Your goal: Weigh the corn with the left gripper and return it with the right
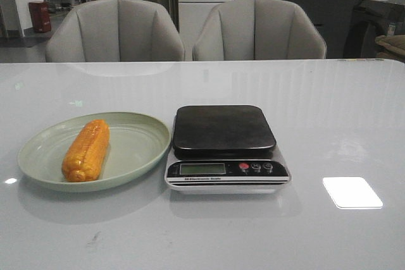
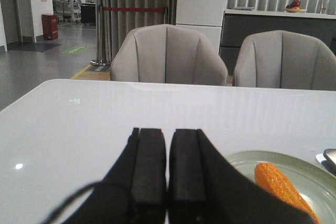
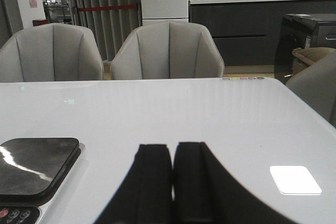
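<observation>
The orange-yellow corn [image 1: 87, 150] lies lengthwise on a pale green oval plate [image 1: 136, 147] at the table's front left. A kitchen scale [image 1: 224, 147] with a dark platform and nothing on it stands just right of the plate. Neither arm shows in the front view. In the left wrist view my left gripper [image 2: 168, 135] is shut and empty, with the corn [image 2: 281, 187] and plate [image 2: 315, 174] beside it. In the right wrist view my right gripper [image 3: 173, 148] is shut and empty, with the scale [image 3: 34, 163] off to its side.
Two grey chairs [image 1: 117, 30] [image 1: 259, 30] stand behind the far table edge. A bright light patch [image 1: 352, 192] reflects on the glossy white table at the front right.
</observation>
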You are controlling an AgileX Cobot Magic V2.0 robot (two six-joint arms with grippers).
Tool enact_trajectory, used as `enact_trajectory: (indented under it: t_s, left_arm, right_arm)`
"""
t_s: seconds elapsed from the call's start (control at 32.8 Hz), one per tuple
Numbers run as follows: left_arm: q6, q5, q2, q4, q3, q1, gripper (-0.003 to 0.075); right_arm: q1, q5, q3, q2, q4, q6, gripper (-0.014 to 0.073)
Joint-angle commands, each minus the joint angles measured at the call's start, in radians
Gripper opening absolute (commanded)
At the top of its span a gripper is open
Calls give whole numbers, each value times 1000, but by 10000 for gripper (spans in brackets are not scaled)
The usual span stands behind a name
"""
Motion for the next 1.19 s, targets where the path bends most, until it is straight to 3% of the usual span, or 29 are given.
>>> enact_trajectory:
  t_s: [0.0,0.12,0.21,0.4,0.76,1.16]
  left_arm:
    - [-6,-155,-21,-8,32,1,114]
    - [-6,-281,-21,-8,17,1,114]
    - [-6,-251,-15,-8,-37,1,114]
    - [-11,-126,34,-8,-182,1,114]
    - [-11,318,291,-8,-501,1,114]
    - [-11,377,360,-31,-499,-30,114]
  right_arm:
    - [-4,-81,12,-20,-10,-1,165]
    - [-4,-81,12,-20,-10,-1,165]
    - [-4,-81,12,-20,-10,-1,165]
    - [-4,-81,12,-20,-10,-1,165]
    - [-4,-81,12,-20,-10,-1,165]
    - [-4,-81,12,-20,-10,-1,165]
